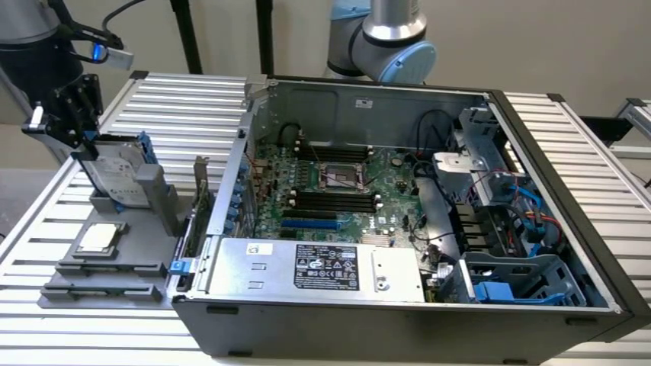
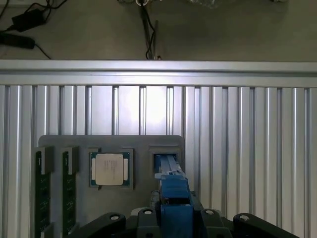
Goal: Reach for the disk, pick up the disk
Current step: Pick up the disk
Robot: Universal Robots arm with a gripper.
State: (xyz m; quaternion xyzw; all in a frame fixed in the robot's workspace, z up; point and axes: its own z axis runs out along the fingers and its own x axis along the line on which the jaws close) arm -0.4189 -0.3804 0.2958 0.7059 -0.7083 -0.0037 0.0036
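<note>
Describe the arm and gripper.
The arm is silver-grey, with rounded joints and blue-grey caps. The gripper is black and blocky, with round screw heads. Black cables and a silver plug sit above it.

A ribbed aluminium table (image 1: 569,130) carries everything; directly beneath the gripper (image 1: 90,146) a flat grey holder plate (image 1: 102,299) lies on its slats; well off to the gripper's side, toward the exterior view's right, an open dark computer case (image 1: 407,324) stands on the same slats, its wall seemingly just beside the plate, though contact is unclear.
</note>
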